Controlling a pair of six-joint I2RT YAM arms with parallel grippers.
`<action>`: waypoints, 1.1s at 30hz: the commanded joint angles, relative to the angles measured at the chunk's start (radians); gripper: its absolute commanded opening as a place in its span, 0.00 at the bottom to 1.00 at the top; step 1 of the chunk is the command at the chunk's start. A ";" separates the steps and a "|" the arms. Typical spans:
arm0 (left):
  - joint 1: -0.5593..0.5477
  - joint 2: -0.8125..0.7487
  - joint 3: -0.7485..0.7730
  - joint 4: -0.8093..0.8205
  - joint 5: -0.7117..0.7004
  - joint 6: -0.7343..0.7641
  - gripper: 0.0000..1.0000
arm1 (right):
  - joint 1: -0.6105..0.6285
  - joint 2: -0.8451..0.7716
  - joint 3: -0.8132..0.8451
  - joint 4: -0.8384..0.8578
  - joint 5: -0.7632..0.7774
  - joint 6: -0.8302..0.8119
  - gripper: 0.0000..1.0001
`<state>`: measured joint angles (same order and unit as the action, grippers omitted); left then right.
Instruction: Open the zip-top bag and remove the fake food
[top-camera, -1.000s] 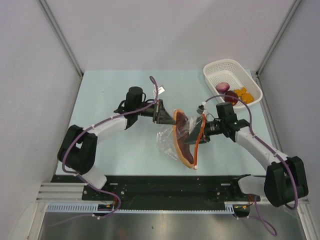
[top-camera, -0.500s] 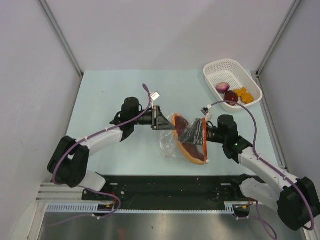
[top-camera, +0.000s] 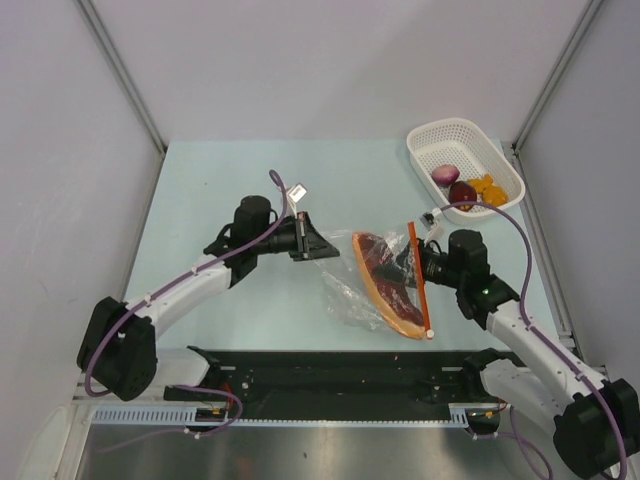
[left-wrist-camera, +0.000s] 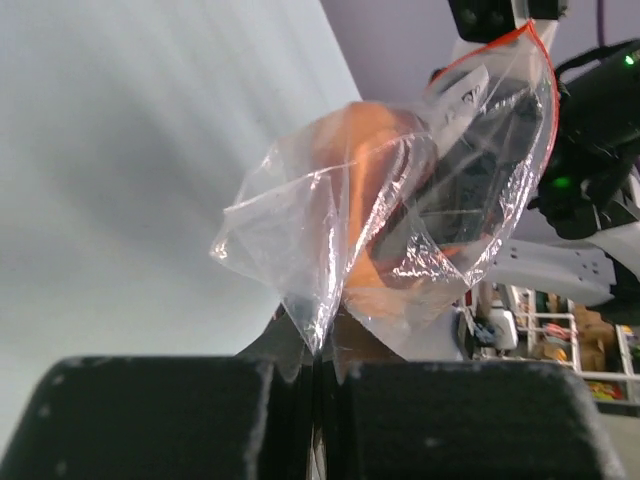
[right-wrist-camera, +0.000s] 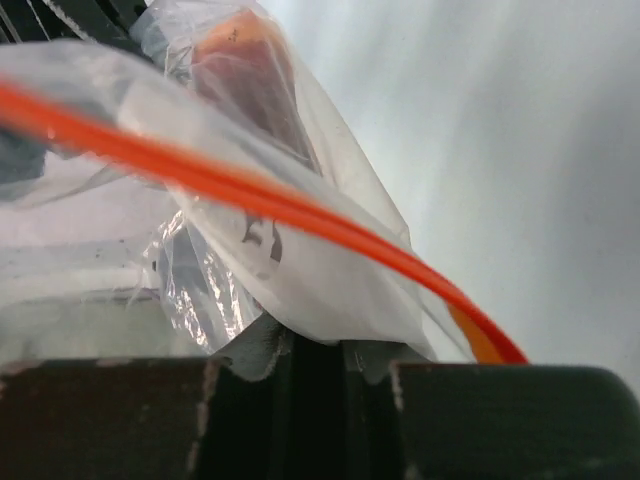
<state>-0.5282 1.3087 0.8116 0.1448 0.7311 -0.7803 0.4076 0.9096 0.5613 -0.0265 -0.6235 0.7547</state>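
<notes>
Tabletop (top-camera: 220, 180): pale blue; both arms reach in from the near edge.
Bag (top-camera: 352, 290): clear and crinkled, strung between the two grippers right of centre and toward the near edge. I cannot tell whether its lower folds touch the tabletop.
Zip strip (top-camera: 419, 278): thin and red-orange, it runs along the bag's right side from far to near. A small white slider (top-camera: 431, 335) sits at its near end. I cannot tell whether the mouth is open.
Slice (top-camera: 387, 282): reddish-brown with an orange rim, flat and tilted, inside the bag, just left of the zip strip.
Left gripper (top-camera: 328, 248): at the bag's far-left corner. In the left wrist view its jaws (left-wrist-camera: 315, 365) are together, with a pinch of the film caught between them. The slice (left-wrist-camera: 370, 200) shows through the plastic beyond.
Right gripper (top-camera: 412, 262): at the bag's right side, against the zip strip. In the right wrist view its jaws (right-wrist-camera: 318, 365) are nearly shut and reach past the zip strip (right-wrist-camera: 250, 195), their tips hidden behind the film.
Basket (top-camera: 419, 158): white and perforated, at the far-right corner, well apart from the bag.
Basket contents: a purple-pink bulb (top-camera: 445, 174), a dark maroon lump (top-camera: 462, 191) just beside it, and orange chunks (top-camera: 485, 186) on the right side of the basket.
</notes>
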 joint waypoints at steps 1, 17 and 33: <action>0.019 -0.058 0.063 -0.137 -0.148 0.107 0.00 | -0.021 -0.077 -0.023 -0.055 0.044 -0.017 0.00; 0.007 -0.063 0.023 -0.013 -0.111 0.044 0.00 | 0.011 0.116 0.037 -0.026 -0.136 -0.120 0.45; 0.008 0.007 0.063 -0.105 -0.205 -0.013 0.00 | 0.099 0.140 0.005 0.019 -0.045 -0.071 0.00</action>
<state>-0.5251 1.3064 0.8345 0.0093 0.5285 -0.7677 0.4862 1.0416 0.5556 -0.0692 -0.7055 0.6628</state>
